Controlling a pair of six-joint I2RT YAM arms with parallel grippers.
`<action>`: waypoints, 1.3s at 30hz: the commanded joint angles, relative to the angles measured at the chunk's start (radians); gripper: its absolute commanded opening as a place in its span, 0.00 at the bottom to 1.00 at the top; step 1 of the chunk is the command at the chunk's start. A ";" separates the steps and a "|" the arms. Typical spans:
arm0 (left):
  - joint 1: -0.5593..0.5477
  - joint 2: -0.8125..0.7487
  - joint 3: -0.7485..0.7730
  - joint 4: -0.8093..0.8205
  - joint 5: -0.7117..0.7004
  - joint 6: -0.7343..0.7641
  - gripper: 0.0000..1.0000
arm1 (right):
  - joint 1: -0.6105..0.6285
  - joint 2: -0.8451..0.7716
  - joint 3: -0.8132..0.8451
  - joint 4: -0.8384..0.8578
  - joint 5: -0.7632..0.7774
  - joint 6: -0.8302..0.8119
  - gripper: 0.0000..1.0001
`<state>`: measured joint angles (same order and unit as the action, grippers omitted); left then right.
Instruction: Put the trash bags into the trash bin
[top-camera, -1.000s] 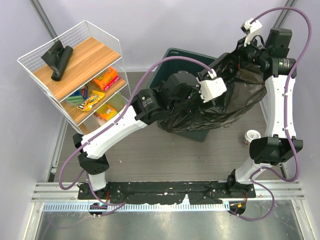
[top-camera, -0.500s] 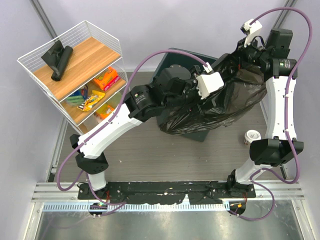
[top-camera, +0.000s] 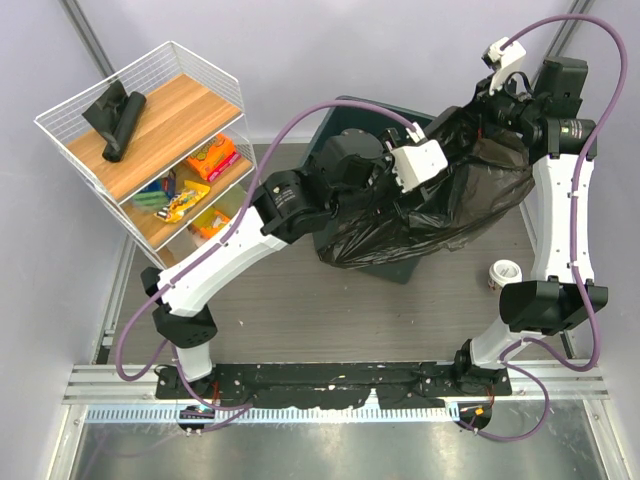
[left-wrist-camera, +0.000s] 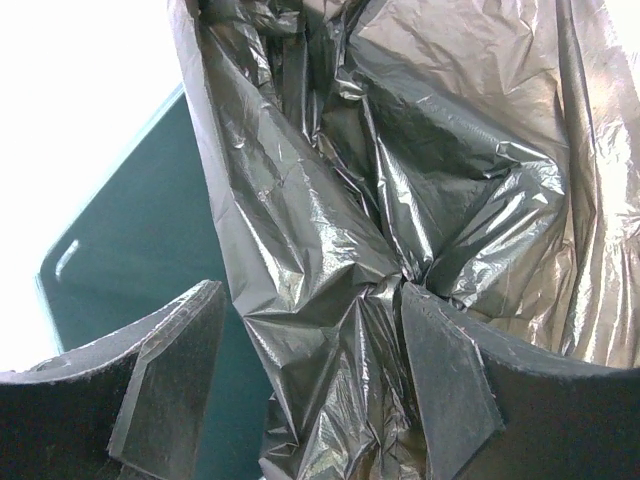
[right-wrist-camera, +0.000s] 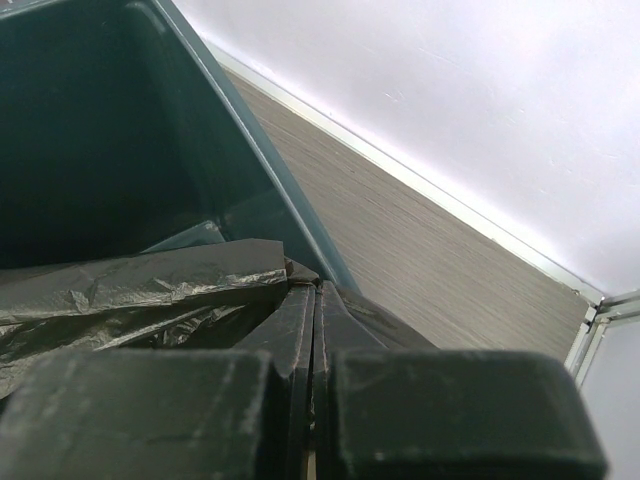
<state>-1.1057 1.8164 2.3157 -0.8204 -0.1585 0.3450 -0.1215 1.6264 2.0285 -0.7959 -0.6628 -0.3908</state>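
I am pinching a fold of the large, crinkled, glossy black plastic trash bag (top-camera: 470, 200) between the pressed-together pads of my right gripper (right-wrist-camera: 313, 310), holding it draped over the square dark grey-green plastic trash bin (top-camera: 340, 115). My left gripper (left-wrist-camera: 310, 330) is hanging spread, with a crumple of film lying unclamped between its fingers (left-wrist-camera: 440, 390). The film is looking light, limp and slippery. I am judging a bunched fold near the edge the surest hold, since a single layer could slide or tear.
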 joint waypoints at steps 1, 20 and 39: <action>0.001 -0.005 -0.007 0.049 -0.019 0.020 0.74 | 0.003 -0.046 0.010 0.012 0.005 -0.011 0.01; 0.017 0.000 -0.056 0.053 -0.024 0.032 0.53 | 0.003 -0.045 0.018 0.011 0.020 -0.011 0.01; 0.253 -0.140 -0.217 0.182 -0.108 -0.024 0.00 | 0.006 0.062 0.068 0.142 -0.004 0.095 0.01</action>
<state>-0.9016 1.7683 2.1403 -0.7368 -0.2321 0.3393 -0.1211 1.6394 2.0396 -0.7467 -0.6350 -0.3473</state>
